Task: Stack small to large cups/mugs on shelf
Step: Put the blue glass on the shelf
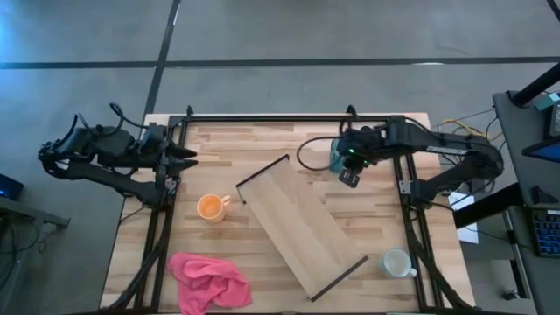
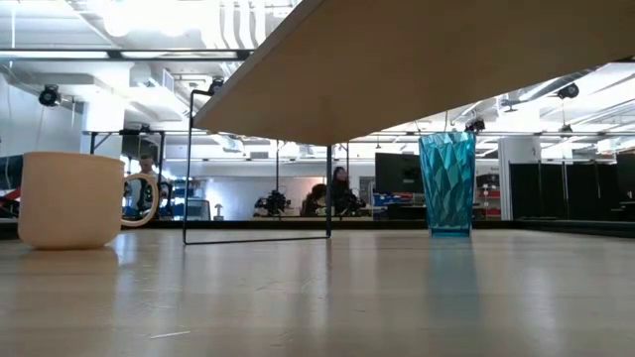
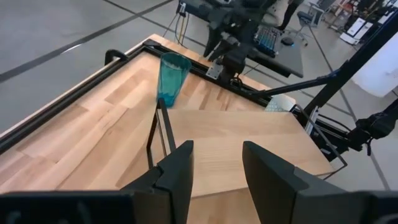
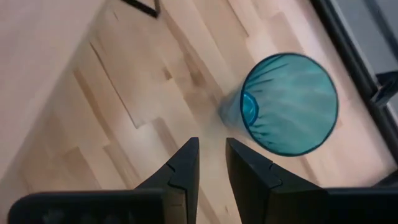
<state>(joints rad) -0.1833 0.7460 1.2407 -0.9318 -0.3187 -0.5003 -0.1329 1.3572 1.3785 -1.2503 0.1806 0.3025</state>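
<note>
The teal tumbler (image 1: pixel 335 157) (image 2: pixel 446 184) (image 4: pixel 289 102) stands upright on its base on the table's far right part. My right gripper (image 1: pixel 350 178) (image 4: pixel 211 163) hovers above and just beside it, pointing down. Its fingers are a narrow gap apart, with nothing between them. The shelf (image 1: pixel 302 223) (image 3: pixel 236 140) stands slantwise across the table's middle on its dark end brackets (image 2: pixel 258 169). The orange mug (image 1: pixel 210 207) (image 2: pixel 69 198) sits left of the shelf. The whitish mug (image 1: pixel 396 262) sits at the near right. My left gripper (image 3: pixel 217 168) waits open and raised at the table's far left.
A pink cloth (image 1: pixel 208 280) lies crumpled at the near left corner. A black metal frame (image 1: pixel 262 117) runs along the table's far edge and down both sides. Bare wood lies between the tumbler and the shelf's far end. People show in the room behind the table (image 2: pixel 332 193).
</note>
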